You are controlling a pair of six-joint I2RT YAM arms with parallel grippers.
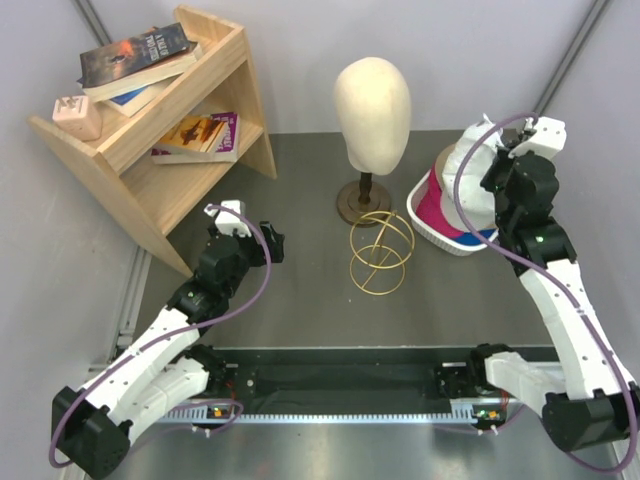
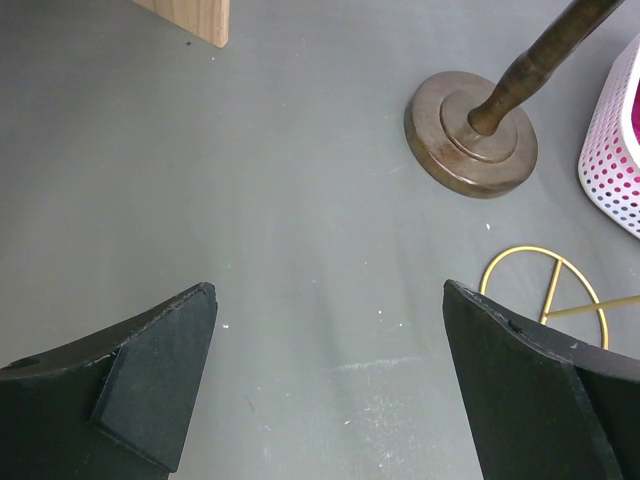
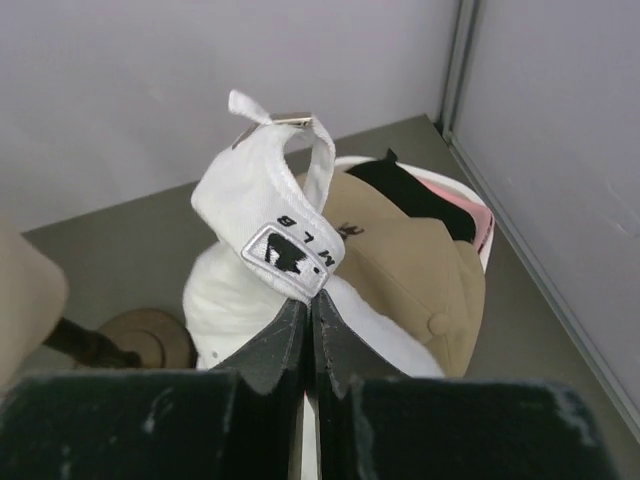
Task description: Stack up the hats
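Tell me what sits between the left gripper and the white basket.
In the top view: the mannequin stand's brown base and a gold wire sphere.

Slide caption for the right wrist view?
Right gripper shut on the white cap near its logo patch, tan cap just behind.

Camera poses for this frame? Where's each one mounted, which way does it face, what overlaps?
Top external: above and behind the bases, looking down on the table; both arms show, mannequin head and basket beyond them.
Left wrist: on the left arm, facing down at the table; left gripper open, both fingers at the bottom edge.
Right wrist: on the right arm, facing the hats; right gripper shut on the white cap, tan cap behind.
Shared: the mannequin's stand base appears in all three.
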